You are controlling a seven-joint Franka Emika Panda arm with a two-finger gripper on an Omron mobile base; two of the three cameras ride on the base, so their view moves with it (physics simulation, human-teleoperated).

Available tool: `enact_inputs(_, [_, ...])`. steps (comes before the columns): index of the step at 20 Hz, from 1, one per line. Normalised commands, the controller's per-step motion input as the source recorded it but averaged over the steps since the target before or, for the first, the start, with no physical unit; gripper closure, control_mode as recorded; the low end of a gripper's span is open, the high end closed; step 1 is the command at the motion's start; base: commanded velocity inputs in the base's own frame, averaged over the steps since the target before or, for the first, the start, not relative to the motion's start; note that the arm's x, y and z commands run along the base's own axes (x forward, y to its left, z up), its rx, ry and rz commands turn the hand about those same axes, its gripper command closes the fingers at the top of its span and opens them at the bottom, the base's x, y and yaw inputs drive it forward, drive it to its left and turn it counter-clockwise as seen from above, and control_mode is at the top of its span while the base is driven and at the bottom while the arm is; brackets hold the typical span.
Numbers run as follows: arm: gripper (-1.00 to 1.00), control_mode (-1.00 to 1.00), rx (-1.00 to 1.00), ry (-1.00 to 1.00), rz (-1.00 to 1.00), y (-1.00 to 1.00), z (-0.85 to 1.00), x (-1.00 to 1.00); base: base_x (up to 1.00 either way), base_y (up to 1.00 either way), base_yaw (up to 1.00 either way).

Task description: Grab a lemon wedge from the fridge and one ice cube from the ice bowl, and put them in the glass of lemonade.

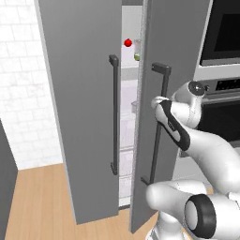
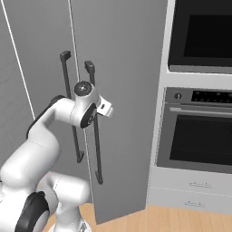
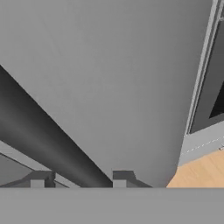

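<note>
The claw [image 3: 78,177] straddles the right door handle [image 1: 157,124] of the fridge [image 1: 89,108], fingers parted; only the right door ajar.

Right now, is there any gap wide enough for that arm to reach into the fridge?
Barely. The only opening is the narrow slot between the two fridge doors, past the dark bar handles. White shelves show through it, with a red fruit up high. The claw sits crowded against the right handle.
</note>
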Motion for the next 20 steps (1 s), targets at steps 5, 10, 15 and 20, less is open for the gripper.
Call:
enact_inputs(5, [1.00, -1.00, 0.14, 0.01, -0.15, -1.00, 0.01, -0.30, 0.00, 0.00, 0.00])
enact_inputs(10, [-1.00, -1.00, 0.17, 0.03, -0.25, -1.00, 0.03, -0.39, 0.00, 0.00, 0.00])
enact_inputs(15, [-1.00, -1.00, 0.18, -0.03, -0.25, -0.74, 0.16, -0.74, 0.00, 0.00, 0.00])
enact_inputs(20, [-1.00, -1.00, 0.10, -0.13, -0.02, -0.26, 0.60, -0.87, 0.00, 0.00, 0.00])
